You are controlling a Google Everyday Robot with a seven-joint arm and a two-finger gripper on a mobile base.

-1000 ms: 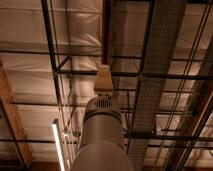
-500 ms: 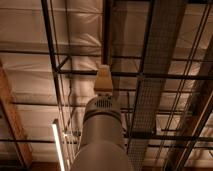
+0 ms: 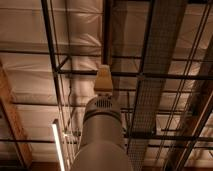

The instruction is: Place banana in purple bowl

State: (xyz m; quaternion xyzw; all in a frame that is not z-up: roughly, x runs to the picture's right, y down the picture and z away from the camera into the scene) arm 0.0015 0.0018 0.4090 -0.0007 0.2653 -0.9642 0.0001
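The camera looks straight up at the ceiling. My arm rises from the bottom middle as a thick grey-white cylinder. At its top a beige end piece, the gripper, points toward the ceiling near the centre of the view. Nothing shows in or around it. The banana is out of view. The purple bowl is out of view too.
Dark metal beams and a wire cable tray cross a pale insulated ceiling. A lit tube light hangs at the lower left. A wooden beam runs along the left edge.
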